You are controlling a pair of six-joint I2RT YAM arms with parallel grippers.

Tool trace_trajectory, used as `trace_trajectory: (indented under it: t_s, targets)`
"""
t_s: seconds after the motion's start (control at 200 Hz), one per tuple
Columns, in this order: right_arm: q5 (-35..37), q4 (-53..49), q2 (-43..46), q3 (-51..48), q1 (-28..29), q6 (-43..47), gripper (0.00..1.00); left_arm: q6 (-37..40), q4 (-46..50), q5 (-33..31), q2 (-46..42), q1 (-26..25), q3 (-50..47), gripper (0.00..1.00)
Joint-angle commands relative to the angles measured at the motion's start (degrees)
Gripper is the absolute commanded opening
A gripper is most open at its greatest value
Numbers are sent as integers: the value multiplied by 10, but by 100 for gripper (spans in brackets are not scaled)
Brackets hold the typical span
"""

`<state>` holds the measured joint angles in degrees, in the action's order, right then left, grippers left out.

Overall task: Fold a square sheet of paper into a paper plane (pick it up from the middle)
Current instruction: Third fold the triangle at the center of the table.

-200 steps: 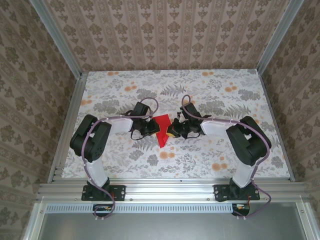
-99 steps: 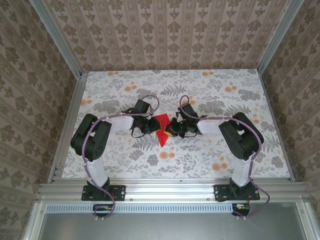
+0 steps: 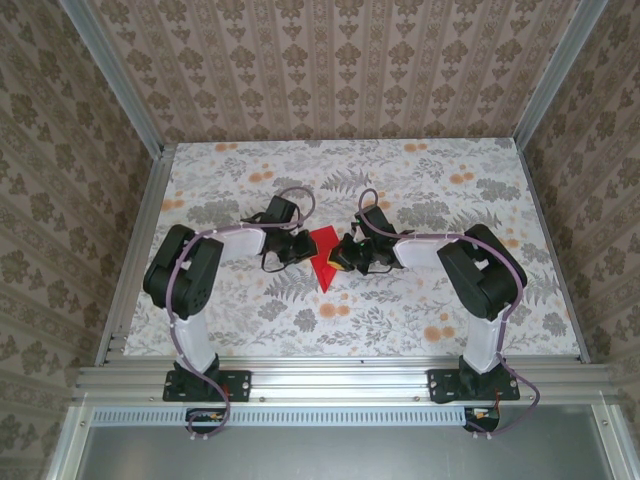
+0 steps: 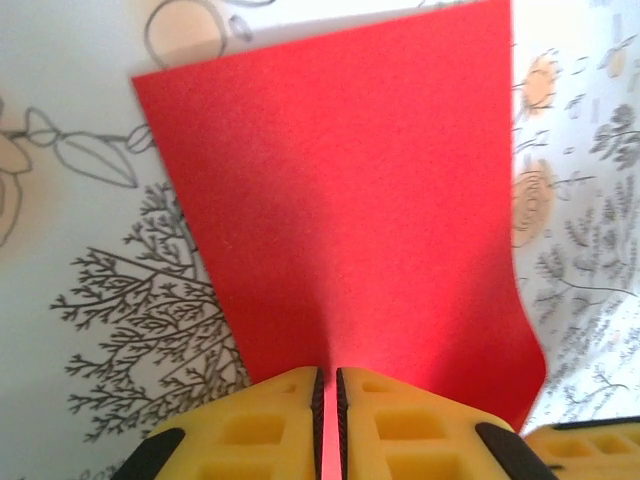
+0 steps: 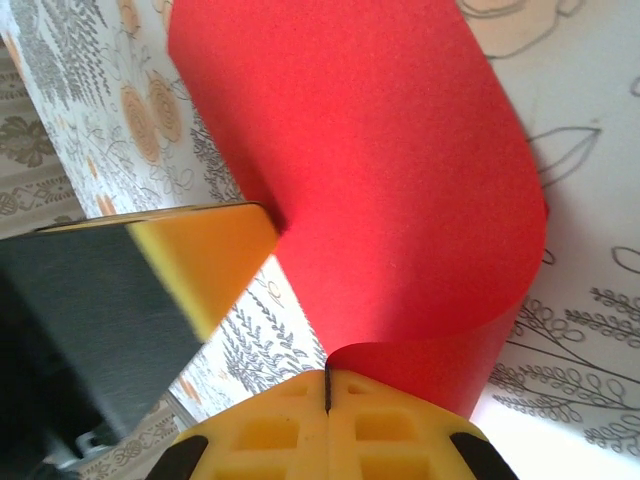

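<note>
My left gripper (image 4: 327, 380): slightly open at one edge of the square sheet of paper (image 4: 350, 200).
My right gripper (image 5: 326, 383): clamped on its curled edge.

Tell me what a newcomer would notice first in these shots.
The red paper stands out first, bright against the middle of the flowered table. The left hand and right hand meet on it from either side, only the right one shut on an edge. In the right wrist view the paper bows over in a loose curl rather than a crease.
</note>
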<state>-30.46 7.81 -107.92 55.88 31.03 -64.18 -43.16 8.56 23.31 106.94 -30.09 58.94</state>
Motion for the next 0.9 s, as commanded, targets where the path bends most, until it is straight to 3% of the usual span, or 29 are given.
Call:
trace_trajectory:
  t_s: [0.0,0.895]
  targets:
    - [-12,32,-23,9,3,-17,0,20,34,-14,17,-5,17,13]
    - [-24,25,-60,34,4,3,0,31,49,-20,30,-15,27,10]
